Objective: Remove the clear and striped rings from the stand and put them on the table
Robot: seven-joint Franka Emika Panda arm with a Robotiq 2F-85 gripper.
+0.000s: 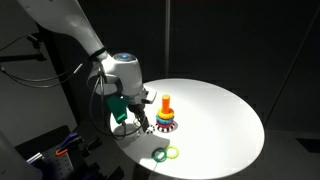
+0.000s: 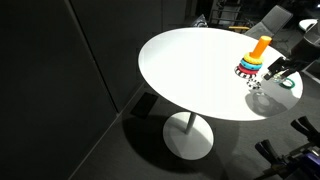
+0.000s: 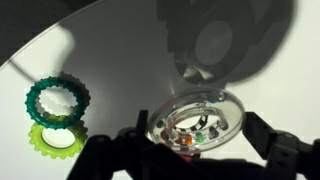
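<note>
The clear ring (image 3: 222, 108), with small coloured beads inside it, sat between the two dark fingers of the gripper (image 3: 197, 132) in the wrist view. The jaws stood spread to the ring's width, one at each side; whether they pinched it or merely flanked it could not be told. The ring was off the orange-posted stand (image 1: 167, 106) and low over the round white table (image 1: 225, 120), just beside the stand's base. Coloured rings (image 1: 167, 124) were stacked on the stand; a striped one was at the bottom. A dark green ring (image 3: 58, 100) and a light green ring (image 3: 58, 138) lay touching on the table, apart from the gripper.
</note>
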